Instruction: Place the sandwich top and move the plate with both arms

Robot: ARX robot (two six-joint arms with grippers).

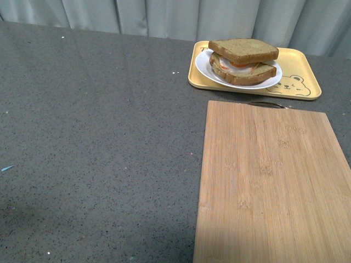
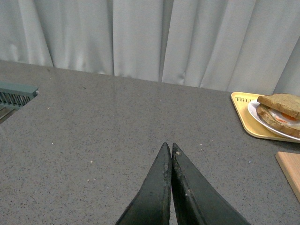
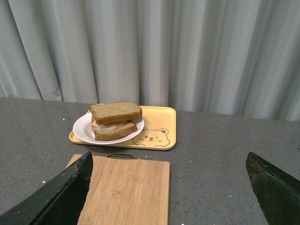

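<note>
- The sandwich top was already sitting on the stack: brown speckled bread slice, a bit skewed, resting on the egg and the orange-red filling over the bottom slice.
- The whole sandwich sat on the small white plate, and the plate was on the left part of the yellow bear tray, at the far side of the dark speckled table, right up near the grey curtain.
- The bear drawing was on the tray's near right corner, just beside the plate rim.
- A bamboo cutting board lay nearer to the robot than the tray, apart from it by a thin strip of table, with its metal handle loop pointing at the tray.
- The left gripper had its fingers pressed together, nothing between them, hovering over bare table well away from the tray.
- The right gripper had its fingers spread wide, empty, with the board and tray visible between them.
- Some grey slotted thing sat at the edge of the left wrist view, couldn't tell what it was.
</note>
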